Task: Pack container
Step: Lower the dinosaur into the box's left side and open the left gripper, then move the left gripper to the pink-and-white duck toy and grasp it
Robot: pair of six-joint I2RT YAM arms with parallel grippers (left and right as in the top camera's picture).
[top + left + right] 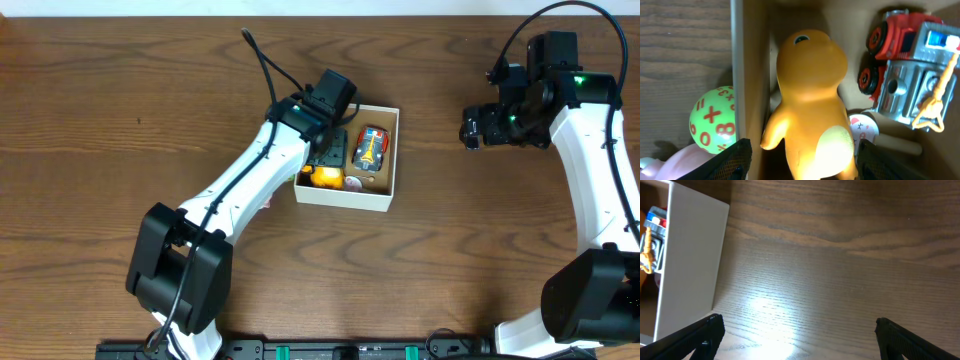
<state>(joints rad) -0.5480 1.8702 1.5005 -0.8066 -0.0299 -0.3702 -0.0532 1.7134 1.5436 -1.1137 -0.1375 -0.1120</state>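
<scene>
The container [345,198] is a shallow white box with a brown inside [738,60], standing mid-table. In it lie an orange rubber animal [812,95], a red and silver toy fire truck [910,75] and a small white disc [863,127]. My left gripper [325,160] hovers above the box's left part. Its jaws [800,162] stand open above the orange animal [324,177], with a dark gap showing at the left finger. My right gripper [470,130] hovers open over bare table to the right of the box, whose white wall [692,255] shows in the right wrist view.
Just outside the box's left wall lie a green ball with red numbers [712,119] and a pink toy [685,162], hidden under my left arm in the overhead view. The wooden table [120,120] stretches around the box.
</scene>
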